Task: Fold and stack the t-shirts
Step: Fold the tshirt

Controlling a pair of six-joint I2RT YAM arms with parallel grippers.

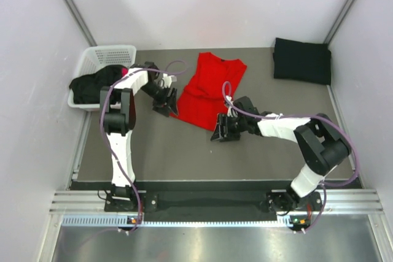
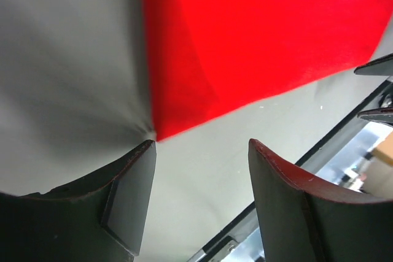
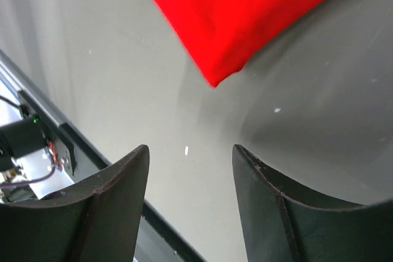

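We see the large, plain bright red cloth t-shirt lying on the grey table, neck toward the back wall and its lower end toward the arms. A folded black cloth t-shirt sits well apart in the far right corner. At the far left, the white plastic lattice basket holds a heap of black cloth with a scrap of pink cloth showing.

The left arm rises from its base and bends near the basket, and its forearm reaches right and down. The left gripper is low at the red shirt's lower left edge. Its jaws stand wide apart with nothing between them. In its wrist view a red corner lies just off one fingertip, though we cannot tell whether they touch.

The right arm folds out to the right and reaches back left. The right gripper is just below the shirt's near corner, its jaws parted and empty. That corner lies ahead of the fingers, clear of them.
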